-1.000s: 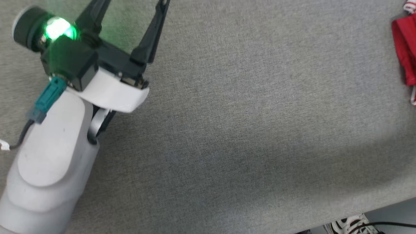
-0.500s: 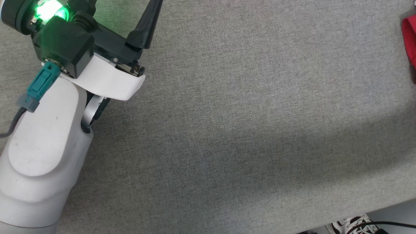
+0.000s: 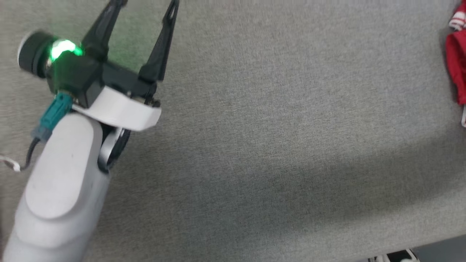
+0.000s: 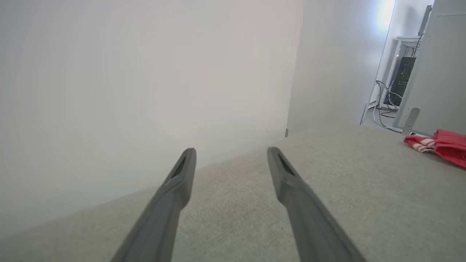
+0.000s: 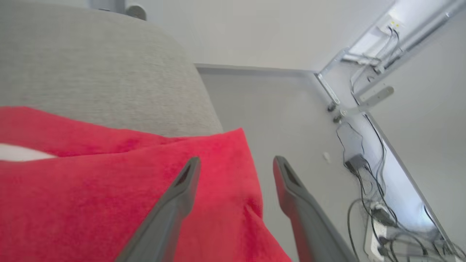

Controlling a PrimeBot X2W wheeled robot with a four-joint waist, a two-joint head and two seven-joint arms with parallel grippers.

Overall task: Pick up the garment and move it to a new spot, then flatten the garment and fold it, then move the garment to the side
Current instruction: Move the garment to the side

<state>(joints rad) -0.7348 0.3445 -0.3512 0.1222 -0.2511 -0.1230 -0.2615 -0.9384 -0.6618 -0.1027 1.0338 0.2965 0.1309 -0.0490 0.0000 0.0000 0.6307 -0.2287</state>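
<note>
Garment: soft, light, limp cloth at the tabletop edge; likely best pinched at a hem. Right pincer released over it; left pincer released, well apart.

Right claw, fingers apart, over red garment at grey surface edge

Just past the dark grey jaws of the right gripper, the soft bright-red cloth garment shows white-and-red striped trim, on a flat, finely heathered pale-grey fabric tabletop.
</note>
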